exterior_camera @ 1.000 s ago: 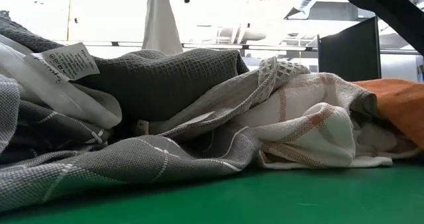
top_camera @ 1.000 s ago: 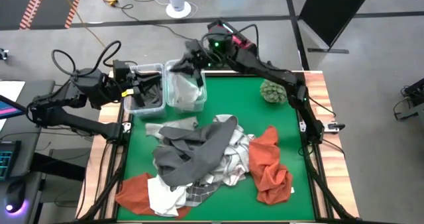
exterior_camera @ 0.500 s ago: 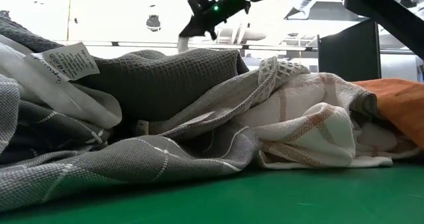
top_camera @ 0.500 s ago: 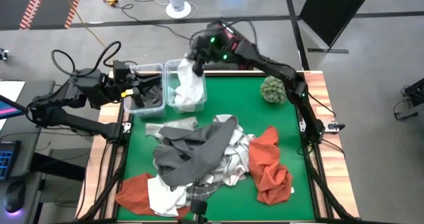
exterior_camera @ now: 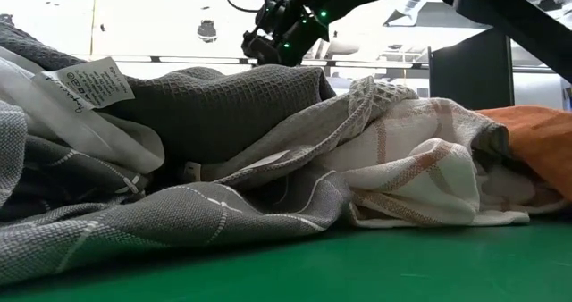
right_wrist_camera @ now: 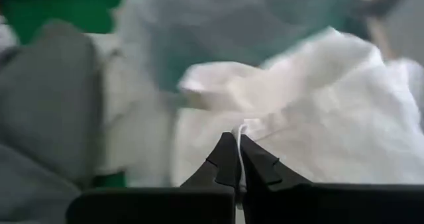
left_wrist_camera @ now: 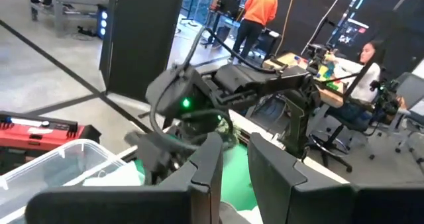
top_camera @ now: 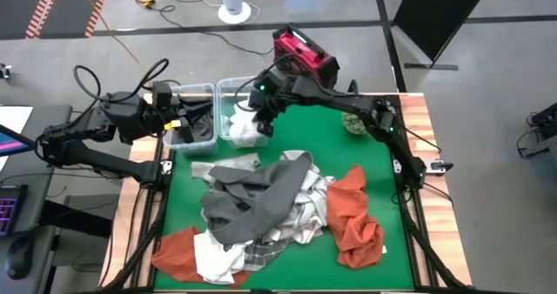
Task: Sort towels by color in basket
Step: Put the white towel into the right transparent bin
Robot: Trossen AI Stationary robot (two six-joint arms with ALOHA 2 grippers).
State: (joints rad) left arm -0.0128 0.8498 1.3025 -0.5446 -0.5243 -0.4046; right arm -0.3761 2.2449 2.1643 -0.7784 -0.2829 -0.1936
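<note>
My right gripper (top_camera: 261, 125) reaches down into the right clear bin (top_camera: 228, 92), shut on a white towel (top_camera: 244, 131) that lies bunched in that bin. The left clear bin (top_camera: 197, 90) holds a dark grey towel (top_camera: 200, 122). A heap of towels lies on the green table: dark grey (top_camera: 252, 198), rust-orange (top_camera: 352, 217), checked (top_camera: 306, 209) and white (top_camera: 214, 259). My left gripper (left_wrist_camera: 230, 168) hangs level beside the left bin, its fingers a narrow gap apart with nothing between them. My right gripper pinches a thin ridge of the white towel (right_wrist_camera: 238, 131) between its two fingertips. The fingers slant downward into the bin from the table's right side. The rest of the towel lies slack and crumpled in the bin under the fingers.
A round green spiky ball (top_camera: 355, 120) sits at the far right of the table under my right arm. Bare green table (top_camera: 313, 137) lies between the bins and the heap. One person sits at a desk and another stands in the room beyond.
My right gripper has come down into the right bin and tipped from level to slanting downward, still shut on the white towel. The towel, which hung below the gripper over the bin, now lies bunched inside it.
</note>
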